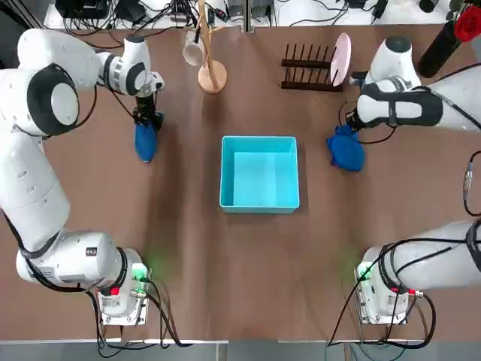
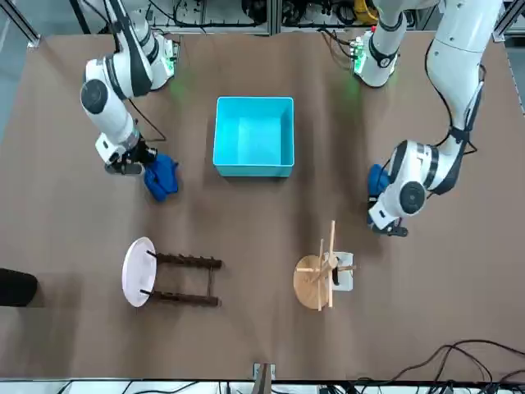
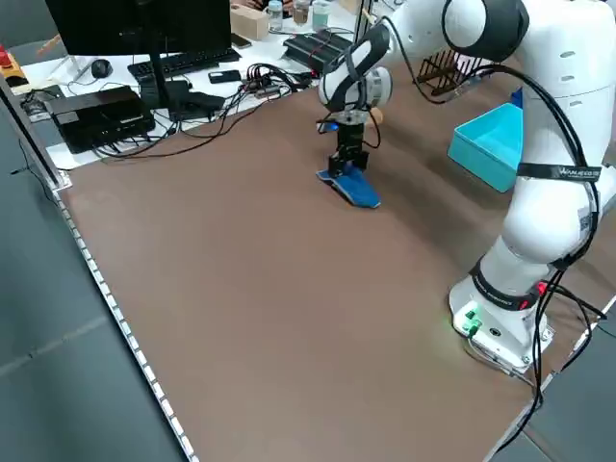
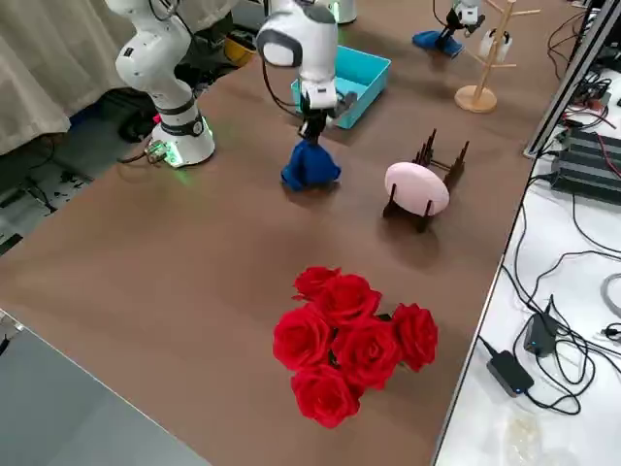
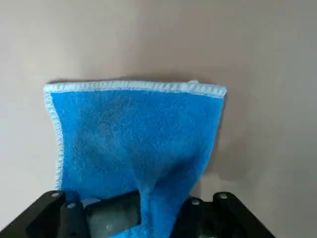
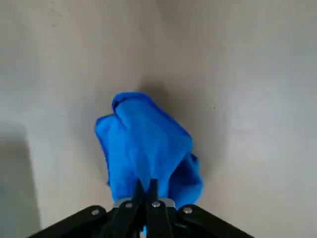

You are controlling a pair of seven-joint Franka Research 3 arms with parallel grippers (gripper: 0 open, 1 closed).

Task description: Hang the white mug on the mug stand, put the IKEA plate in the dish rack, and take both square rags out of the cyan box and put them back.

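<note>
The cyan box (image 1: pixel 259 174) is the reference point; directions are as seen from the robot's bases. It is square, low-walled and smooth. The left claw (image 5: pixel 161 213), left of the box and farther out, is clamped on a square rag (image 5: pixel 133 134), a flat, napped blue cloth with pale stitched edging. The right claw (image 6: pixel 146 186), right of the box and slightly beyond it, is clamped on the second rag (image 6: pixel 143 144), bunched into soft folds. Beyond the box, slightly left, stands the mug stand (image 1: pixel 213 77), a light wooden pole on a round base; the white mug (image 1: pixel 194 50) hangs from its peg. Beyond the box, to the right, the dark wooden dish rack (image 1: pixel 310 68) holds the round plate (image 1: pixel 340 59) on edge at its right end. Farther right, red roses (image 4: pixel 349 340) and a black cylindrical vase (image 2: pixel 16 287) occupy the table (image 1: pixel 188 278). Cables (image 4: pixel 572 340) lie beyond the far edge.
</note>
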